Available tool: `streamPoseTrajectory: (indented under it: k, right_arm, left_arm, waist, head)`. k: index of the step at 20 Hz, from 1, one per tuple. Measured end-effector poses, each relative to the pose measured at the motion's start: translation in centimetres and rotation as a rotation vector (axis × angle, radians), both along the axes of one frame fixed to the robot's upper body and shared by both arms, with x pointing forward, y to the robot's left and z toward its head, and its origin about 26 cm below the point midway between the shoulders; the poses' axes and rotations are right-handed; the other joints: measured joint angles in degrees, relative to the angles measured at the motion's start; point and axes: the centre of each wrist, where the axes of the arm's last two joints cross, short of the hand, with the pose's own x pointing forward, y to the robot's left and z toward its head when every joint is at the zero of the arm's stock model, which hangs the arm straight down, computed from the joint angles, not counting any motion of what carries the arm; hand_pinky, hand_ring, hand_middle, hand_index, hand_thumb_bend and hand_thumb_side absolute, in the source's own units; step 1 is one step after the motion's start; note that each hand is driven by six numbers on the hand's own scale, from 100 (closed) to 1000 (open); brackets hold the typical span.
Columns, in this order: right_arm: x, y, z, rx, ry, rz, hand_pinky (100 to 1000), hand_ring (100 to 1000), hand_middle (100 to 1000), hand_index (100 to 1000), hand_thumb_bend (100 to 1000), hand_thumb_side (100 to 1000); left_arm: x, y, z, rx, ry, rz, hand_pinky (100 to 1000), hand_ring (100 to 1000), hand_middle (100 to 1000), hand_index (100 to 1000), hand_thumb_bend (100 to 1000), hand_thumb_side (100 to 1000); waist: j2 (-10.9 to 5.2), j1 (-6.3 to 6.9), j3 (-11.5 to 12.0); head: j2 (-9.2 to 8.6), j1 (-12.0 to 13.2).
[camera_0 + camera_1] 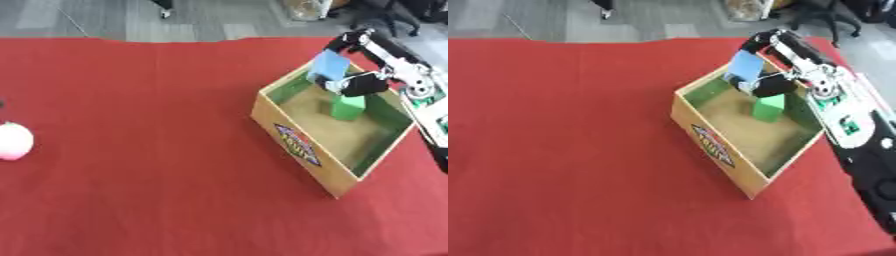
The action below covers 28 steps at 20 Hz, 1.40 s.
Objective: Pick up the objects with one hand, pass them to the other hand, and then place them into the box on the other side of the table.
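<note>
While the right robot hand point(354, 82) holds a blue block point(328, 66), the box point(302, 145) contains a green block point(348, 106).

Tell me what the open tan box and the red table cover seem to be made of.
Open tan box: likely matte cardboard or thin wood, judging by its flat thin walls, printed side label and green lining. Red table cover: probably cloth, matte with faint crease lines.

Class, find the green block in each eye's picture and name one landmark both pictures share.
Left eye view: the green block stands inside the box, right of centre, just below the right hand, which holds a blue object.
Right eye view: the same block stands inside the box, nearer the centre.
Shared landmark: the label on the box's front wall.
</note>
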Motion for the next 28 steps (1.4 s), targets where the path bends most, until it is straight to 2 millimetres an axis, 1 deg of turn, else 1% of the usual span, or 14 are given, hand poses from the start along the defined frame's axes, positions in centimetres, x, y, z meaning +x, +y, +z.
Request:
streamPoseTrajectory:
  k: [1,2,6,8,11,12,13,14,16,18,20,22,23,28]
  right_arm:
    - [0.0,-0.1,0.0,-0.019,0.002,0.001,896,940,814,883,595,449]
    - [0.0,-0.2,0.0,-0.038,0.003,-0.001,900,951,834,898,672,452]
    - [0.0,-0.7,-0.1,-0.079,-0.004,-0.017,907,968,853,914,687,445]
    - [-0.1,-0.9,-0.1,-0.084,-0.012,-0.024,902,962,844,913,677,442]
    - [-0.1,-1.1,0.1,-0.063,-0.032,-0.032,880,942,815,900,625,401]
    - [-0.2,-1.1,0.2,-0.040,-0.043,-0.033,869,934,797,887,561,339]
    - [-0.2,-1.1,0.4,-0.005,-0.058,-0.033,867,933,793,886,538,303]
    - [-0.3,-1.0,0.6,0.038,-0.076,-0.030,861,928,781,881,463,263]
    - [-0.6,-0.7,1.1,0.143,-0.105,-0.006,855,920,761,870,333,258]
    - [-0.8,-0.2,1.9,0.256,-0.130,0.035,851,913,747,863,267,266]
    - [-1.1,0.3,2.7,0.355,-0.149,0.082,848,906,738,861,263,256]
    - [-1.3,0.8,3.4,0.429,-0.160,0.122,845,903,734,858,333,212]
    - [-1.4,0.9,3.6,0.453,-0.161,0.138,843,900,730,855,351,200]
    - [-1.5,1.6,4.1,0.494,-0.152,0.178,842,896,725,851,344,204]
  left_arm:
    - [0.0,0.0,0.0,-0.001,0.000,0.001,754,655,646,737,696,262]
    - [0.0,0.0,0.0,-0.001,0.000,0.003,754,656,646,738,692,264]
    - [0.0,0.1,0.0,-0.004,-0.002,0.010,756,657,647,739,684,270]
    - [0.0,0.2,0.0,-0.005,-0.001,0.013,756,656,647,739,682,271]
    - [-0.1,0.4,0.0,-0.006,0.000,0.022,756,656,646,738,678,270]
    - [-0.1,0.5,0.0,-0.005,-0.001,0.027,757,658,647,741,679,270]
    - [-0.1,0.6,0.0,-0.002,-0.001,0.032,758,660,649,743,680,272]
    - [-0.1,0.7,0.1,0.003,0.000,0.037,762,667,655,749,683,277]
    - [-0.2,1.1,0.3,0.019,0.013,0.049,768,673,659,755,695,279]
    - [-0.2,1.7,0.6,0.050,0.047,0.063,775,681,666,764,717,282]
    - [-0.1,2.6,1.1,0.091,0.102,0.078,786,695,678,777,745,291]
    - [0.1,3.5,1.8,0.141,0.182,0.084,803,713,693,787,766,296]
    - [0.3,4.0,2.2,0.168,0.231,0.082,813,721,699,790,774,295]
    - [1.3,6.2,3.9,0.256,0.528,0.048,833,744,708,782,811,312]
  waist:
    - [0.00,0.00,0.0]
    - [0.00,0.00,0.0]
    - [0.00,0.01,0.0]
    - [0.00,0.06,-0.1]
    - [0.00,0.21,-0.2]
    - [0.00,0.28,-0.2]
    - [0.00,0.37,-0.2]
    - [0.00,0.49,-0.2]
    - [0.00,0.80,-0.1]
    - [0.00,1.10,0.1]
    - [0.00,1.26,0.3]
    - [-0.03,1.46,0.6]
    - [-0.06,1.59,0.7]
    - [-0.08,2.00,0.8]
  head:
    - [0.00,0.0]
    - [0.01,0.0]
    - [0.03,0.2]
    - [0.04,0.4]
    - [0.07,0.8]
    - [0.10,1.6]
    - [0.13,2.7]
    - [0.14,4.0]
    - [0.22,6.6]
    - [0.61,8.5]
    - [0.83,9.7]
    - [1.13,10.6]
    - [1.16,11.0]
    - [1.64,13.2]
